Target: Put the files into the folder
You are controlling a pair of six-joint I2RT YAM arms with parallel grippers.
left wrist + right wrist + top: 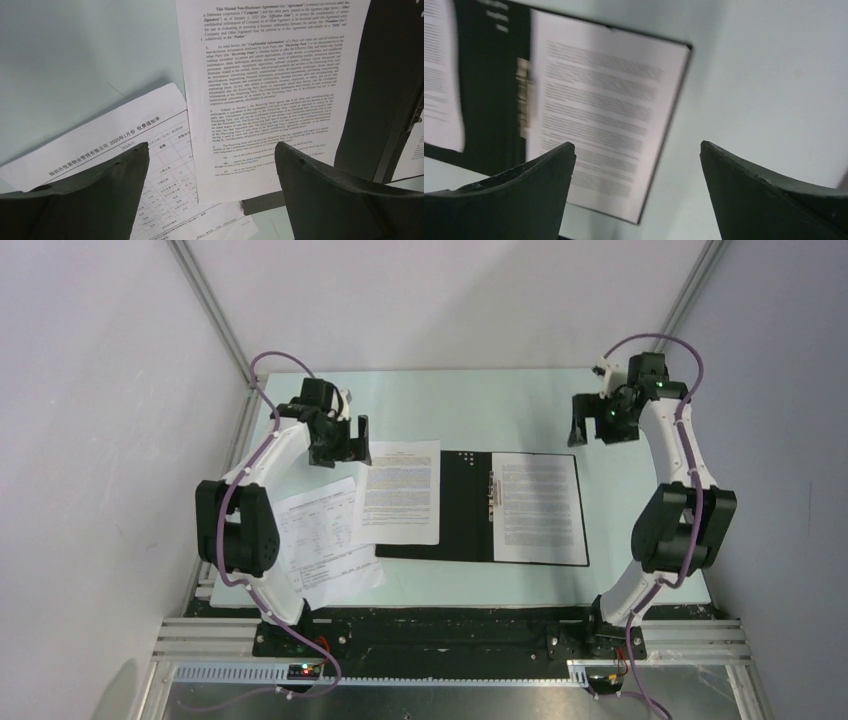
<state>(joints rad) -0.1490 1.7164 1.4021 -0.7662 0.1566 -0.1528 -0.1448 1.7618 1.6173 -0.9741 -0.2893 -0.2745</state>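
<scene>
A pale green table [500,400] is enclosed by white walls [100,390]; aluminium rails [700,640] and a black plate [450,633] are fixed along its near edge.

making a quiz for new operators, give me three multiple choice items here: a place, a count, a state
1. Where does the tabular sheet lie? A on the table left of the folder; B inside the folder; C under the folder
2. How many white sheets show from above? A one; B five; C three
3. The folder is: A shut; B open flat; C standing upright
Answers: A, it sits outside the cover; C, one tabular, two of text; B, its black inside faces up.
</scene>
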